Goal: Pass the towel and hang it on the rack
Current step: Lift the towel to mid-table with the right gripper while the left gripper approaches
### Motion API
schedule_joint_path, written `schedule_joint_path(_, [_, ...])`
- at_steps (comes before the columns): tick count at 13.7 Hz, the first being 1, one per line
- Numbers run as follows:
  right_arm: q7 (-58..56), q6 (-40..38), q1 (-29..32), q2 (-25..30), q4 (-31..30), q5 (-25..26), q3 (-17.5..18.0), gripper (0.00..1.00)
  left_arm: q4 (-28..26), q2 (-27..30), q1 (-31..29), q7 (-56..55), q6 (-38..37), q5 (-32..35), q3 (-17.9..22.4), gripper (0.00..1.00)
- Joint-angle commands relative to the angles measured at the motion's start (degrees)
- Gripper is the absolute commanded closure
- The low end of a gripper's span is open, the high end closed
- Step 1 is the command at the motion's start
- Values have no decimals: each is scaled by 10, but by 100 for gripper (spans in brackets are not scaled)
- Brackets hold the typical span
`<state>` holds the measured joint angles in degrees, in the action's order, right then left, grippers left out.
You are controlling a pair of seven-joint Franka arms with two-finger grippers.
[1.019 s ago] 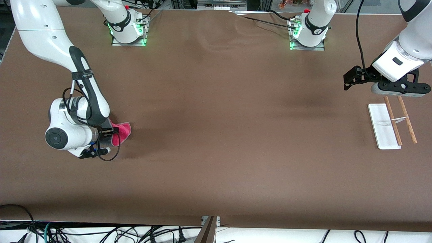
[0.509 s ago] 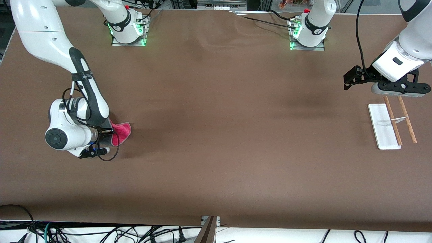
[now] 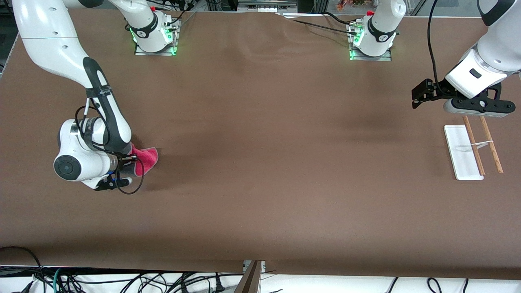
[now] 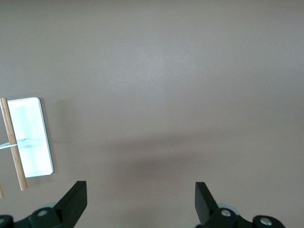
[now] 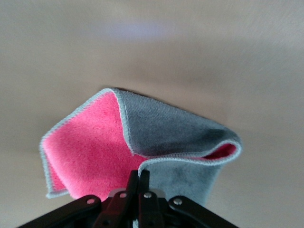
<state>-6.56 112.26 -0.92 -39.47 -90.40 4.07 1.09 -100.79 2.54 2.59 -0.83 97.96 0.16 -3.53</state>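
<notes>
The towel, pink-red on one face and dark grey on the other, lies folded on the table toward the right arm's end. My right gripper is low at its edge, and in the right wrist view the fingers are shut on the towel where the pink and grey faces meet. The rack stands toward the left arm's end, with a white base and two brown rods. My left gripper hovers above the table beside the rack, open and holding nothing. Part of the rack shows in the left wrist view.
The brown table cover stretches between the towel and the rack. The two arm bases stand at the edge farthest from the front camera. Cables hang below the nearest edge.
My right gripper's fingers have closed onto the towel's edge. The left gripper has shifted slightly away from the rack.
</notes>
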Motion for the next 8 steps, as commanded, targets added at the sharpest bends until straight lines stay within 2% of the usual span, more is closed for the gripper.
schedule_joint_path(1, [0, -41, -3, 42, 24, -11, 9, 100, 3, -8, 2, 17, -10, 1, 0, 0])
schedule_joint_path(3, [1, -118, -1, 54, 89, -46, 31, 100, 3, -8, -1, 56, -40, -6, 1, 0])
schedule_joint_path(5, [8, -208, -9, 54, 190, -99, 45, 100, 3, -8, -2, 76, -58, -8, 1, 0])
schedule_joint_path(6, [26, -232, -21, 54, 230, -107, 55, 100, 6, -8, -4, 86, -57, -20, 1, 0])
schedule_joint_path(8, [81, -229, -42, 54, 266, -108, 84, 100, 13, -12, -5, 89, -54, -24, 2, 0])
